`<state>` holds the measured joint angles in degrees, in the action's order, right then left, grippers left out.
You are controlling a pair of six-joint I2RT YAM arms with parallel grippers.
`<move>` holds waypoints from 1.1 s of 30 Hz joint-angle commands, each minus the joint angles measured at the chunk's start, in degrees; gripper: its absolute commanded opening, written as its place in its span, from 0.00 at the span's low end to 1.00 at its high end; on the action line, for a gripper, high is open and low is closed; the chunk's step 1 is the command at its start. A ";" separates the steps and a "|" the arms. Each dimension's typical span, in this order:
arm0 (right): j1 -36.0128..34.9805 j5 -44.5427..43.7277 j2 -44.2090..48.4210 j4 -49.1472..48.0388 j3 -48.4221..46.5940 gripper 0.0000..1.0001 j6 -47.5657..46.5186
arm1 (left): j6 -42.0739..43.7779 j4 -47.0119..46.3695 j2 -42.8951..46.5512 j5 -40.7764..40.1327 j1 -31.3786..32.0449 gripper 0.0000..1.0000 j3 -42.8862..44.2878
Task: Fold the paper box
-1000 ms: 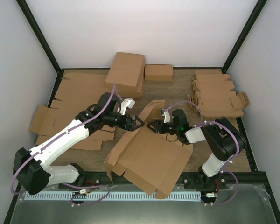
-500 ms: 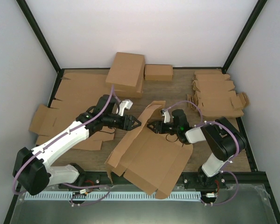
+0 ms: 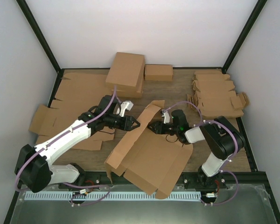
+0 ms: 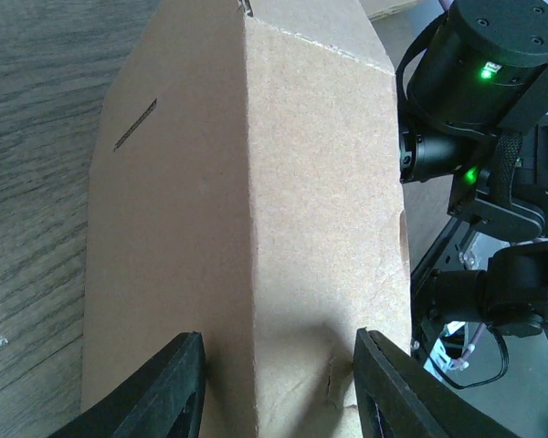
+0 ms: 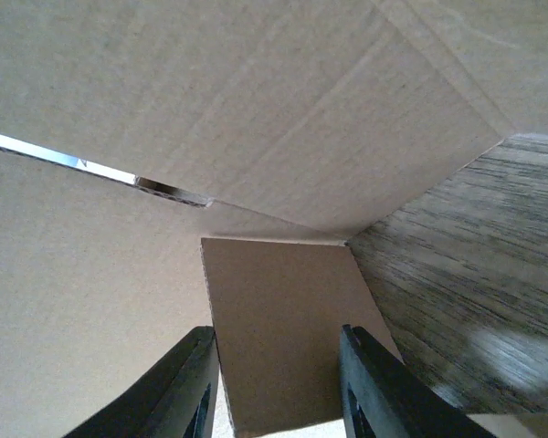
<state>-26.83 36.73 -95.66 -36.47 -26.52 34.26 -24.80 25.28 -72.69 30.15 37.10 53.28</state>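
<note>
The brown wooden desk [image 3: 177,91] carries everything. The paper box [image 3: 154,161], a large plain brown die-cut cardboard blank with creases and side flaps, lies at the middle of the near edge between the two arms. Most of it is still flat, while its long left side panel and far panel stand up at a slant.

Spread flat brown cardboard blanks [image 3: 72,100] cover the left side of the desk. At the back, a tall closed brown cardboard box [image 3: 126,70] stands beside a small short closed brown box [image 3: 158,72]; both are shut, so their insides are hidden. A stack of smaller notched brown blanks [image 3: 217,95] sits at the right rear.

The left gripper [image 3: 134,123] meets the raised panel from the outside. In its wrist view, the left gripper [image 4: 279,388] stands part-way spread astride a folded ridge of the paper box [image 4: 301,228], and whether it clamps it cannot be told. The right gripper [image 3: 151,126] reaches in from the inside. In its wrist view, a flap of the paper box [image 5: 256,119] fills the gap of the right gripper [image 5: 274,383], and a firm pinch cannot be told.

A second ago the left side panel stood about as it does now. The left gripper has narrowed.
</note>
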 commanded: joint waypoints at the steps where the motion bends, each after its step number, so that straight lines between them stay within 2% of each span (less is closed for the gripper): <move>1: -0.72 1.27 -0.93 -0.54 -1.95 0.38 -0.39 | 1.80 1.43 -1.31 -0.14 -0.21 0.47 -0.52; 12: -1.16 0.81 -3.25 0.77 -3.19 0.39 0.27 | 3.88 3.57 -2.92 1.53 -0.10 0.45 -0.04; 26: -1.03 -4.66 4.51 -0.38 1.82 0.41 2.32 | 4.72 4.30 -3.32 2.46 -0.05 0.46 -0.20; 33: -0.97 -13.51 13.70 3.36 4.56 0.42 2.45 | 4.63 4.26 -3.44 2.36 -0.06 0.46 -0.20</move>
<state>-27.57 30.13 -87.64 -34.74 -22.59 36.73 -21.12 26.72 -75.18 31.83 37.10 53.28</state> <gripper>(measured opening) 0.415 0.462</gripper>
